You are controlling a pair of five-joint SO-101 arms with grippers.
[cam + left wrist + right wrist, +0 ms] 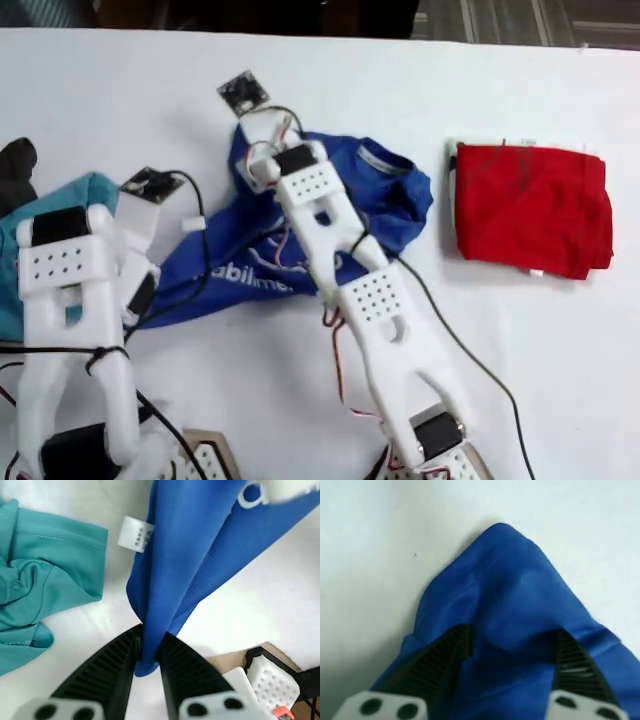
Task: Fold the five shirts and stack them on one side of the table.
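Jaws: left gripper (149,652) clamped on blue shirt (190,555) edge | right gripper (512,650) spread apart over its far end | red shirt (530,205) folded, right | teal shirt (45,575) left

White table (500,380): one red shirt (530,208), folded into a rectangle, toward the right edge; one blue shirt (230,250), unfolded and rumpled, mid-table; one teal shirt (80,192), bunched, at the left edge, with a dark cloth (15,170) just beyond it. Two white arms rise from the near edge: the left arm (60,265) over the teal shirt, the right arm (370,295) across the blue shirt.
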